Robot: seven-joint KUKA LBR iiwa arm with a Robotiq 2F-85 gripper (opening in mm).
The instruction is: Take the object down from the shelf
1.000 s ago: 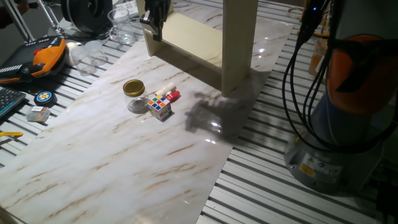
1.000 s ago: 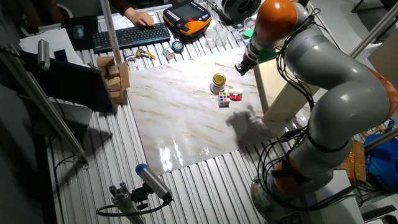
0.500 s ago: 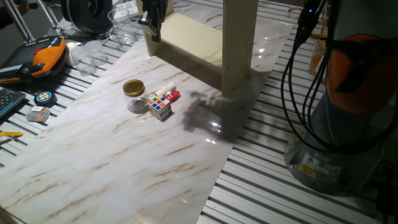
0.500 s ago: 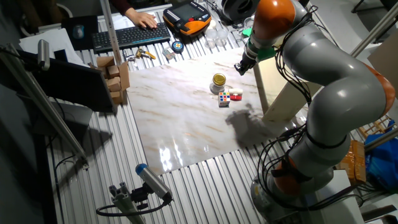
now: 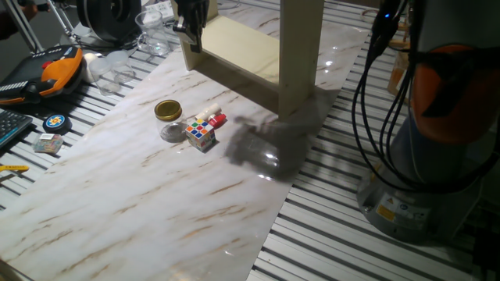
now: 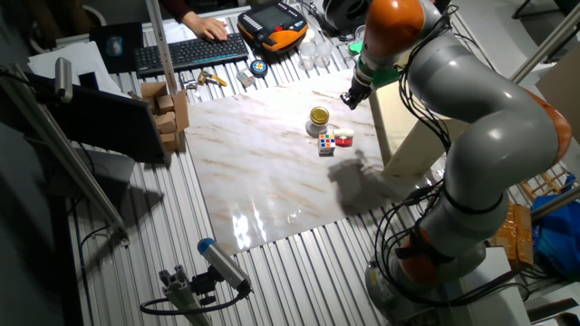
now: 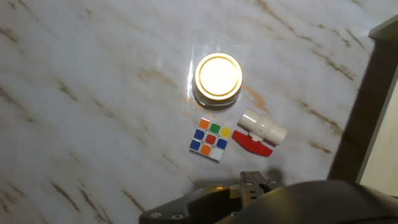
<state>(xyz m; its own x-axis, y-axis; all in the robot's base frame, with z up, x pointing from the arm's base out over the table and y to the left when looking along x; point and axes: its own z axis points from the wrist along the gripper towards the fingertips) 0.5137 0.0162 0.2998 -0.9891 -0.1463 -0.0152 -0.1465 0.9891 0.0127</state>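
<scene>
The gripper [image 5: 190, 23] hangs high beside the shelf [image 5: 301, 55] (jar, cube and valve lie below); its grip I cannot tell. Probably approaching; next, reach the shelf board.

End effector [image 5: 192, 22] in the same place beside the shelf [image 5: 258, 51] as a second ago.

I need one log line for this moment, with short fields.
gripper: raised beside shelf, state unclear | jar, cube, red-white piece: on table | nothing held visibly
</scene>
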